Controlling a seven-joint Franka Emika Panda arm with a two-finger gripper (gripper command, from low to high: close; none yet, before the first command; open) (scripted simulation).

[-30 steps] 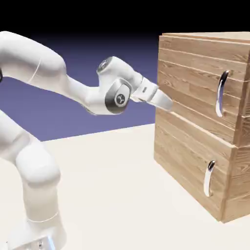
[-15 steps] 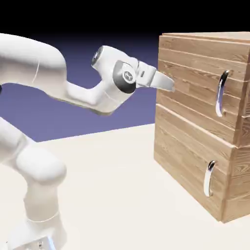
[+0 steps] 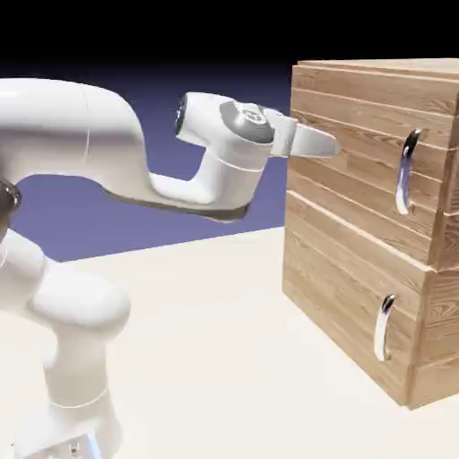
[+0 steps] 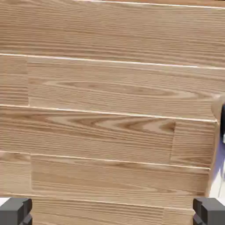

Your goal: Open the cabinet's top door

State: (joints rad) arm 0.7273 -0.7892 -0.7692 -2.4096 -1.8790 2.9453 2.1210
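Plainly, the jaws stand wide open with nothing between them: in the hand view the two grey finger tips [image 4: 16, 211] sit far apart at the bottom corners, with door planks showing between. That spread is presumably meant to let them pass either side of the curved silver handle [image 3: 405, 175], which shows only at the hand view's right edge, so the hand seems to need more sideways travel before it closes. Behind the jaws, the white hand [image 3: 311, 142] points almost level at the top door [image 3: 359, 121], likely to meet the upright handle squarely. The arm [image 3: 99, 134] reaches over the worktop [image 3: 206, 359] towards the cabinet [image 3: 439, 65], where the top door is the upper of two, shut above the lower door [image 3: 332, 278] with its own shorter handle [image 3: 384, 327]. Against the earlier frames, the hand has risen and moved towards the exterior view's right, nearer the upper handle, and its downward slant has flattened out; the forearm has shifted with it, while both doors and their handles are unchanged.
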